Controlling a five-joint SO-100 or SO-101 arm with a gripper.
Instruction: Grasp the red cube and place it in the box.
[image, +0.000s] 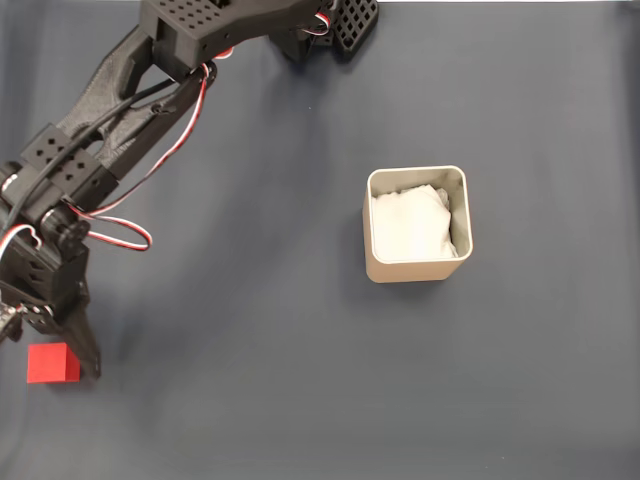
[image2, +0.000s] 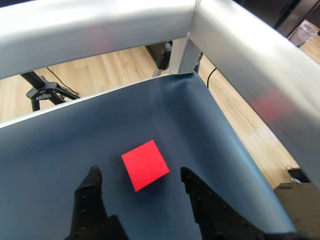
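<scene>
Your hand (image2: 140, 175) is spread so its fingers can pass both sides of the red cube (image2: 145, 165) on the desk (image: 300, 380).

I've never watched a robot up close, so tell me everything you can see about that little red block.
The red block is a small, plain, matte cube with sharp edges. It sits flat on the dark blue mat, near the left edge in the fixed view. The open gripper has a black finger on each side of it; neither visibly touches it. The box stands far off.
</scene>
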